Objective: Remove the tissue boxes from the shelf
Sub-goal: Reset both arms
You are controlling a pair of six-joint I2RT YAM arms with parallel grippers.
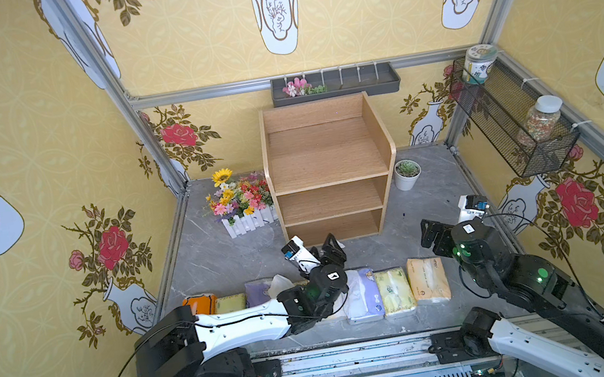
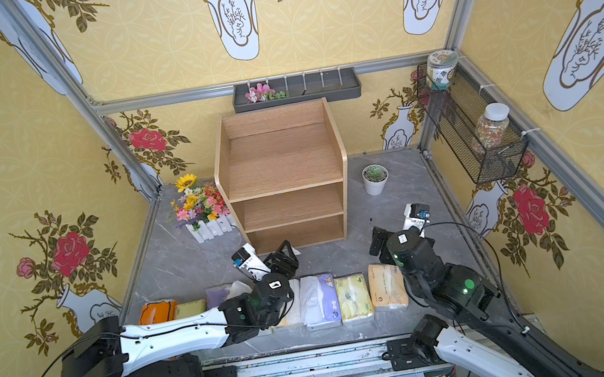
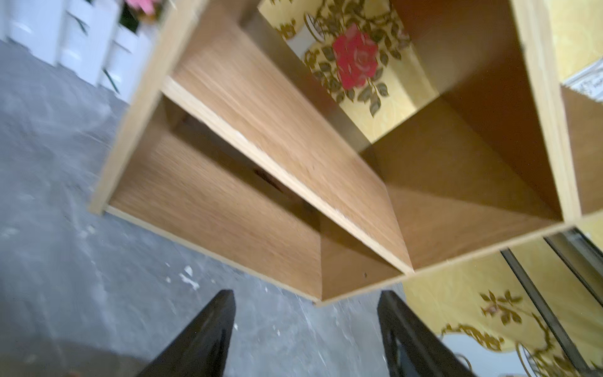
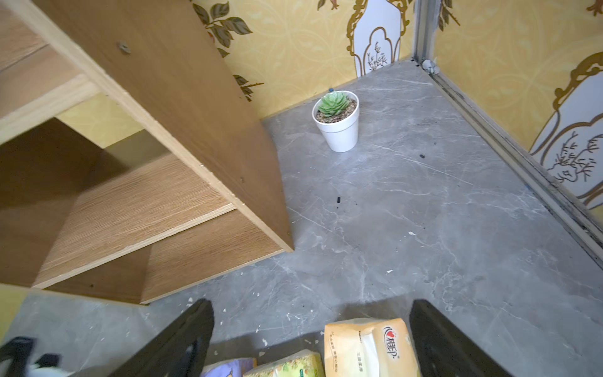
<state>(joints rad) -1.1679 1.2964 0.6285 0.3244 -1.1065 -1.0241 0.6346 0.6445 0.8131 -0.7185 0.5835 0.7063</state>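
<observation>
Left end effector (image 3: 306, 326) and right end effector (image 4: 313, 305) are spread wide, holding nothing. Tissue boxes (image 1: 395, 291) lie in a row on the grey bench (image 1: 221, 258), at its near edge. Farther back stands the shelf (image 1: 327, 153), by the yellow flower wall (image 1: 209, 41).

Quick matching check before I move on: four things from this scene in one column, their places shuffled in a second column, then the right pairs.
Things
1. shelf
2. succulent pot
3. tan tissue pack
4. flower arrangement

Places
A. at the robot's right end of the row of tissue packs
B. on the floor beside the shelf, on the robot's right
C. beside the shelf, on the robot's left
D. at the back wall, no packs on its tiers

Pairs: 1-D, 2-B, 3-A, 4-C
</observation>
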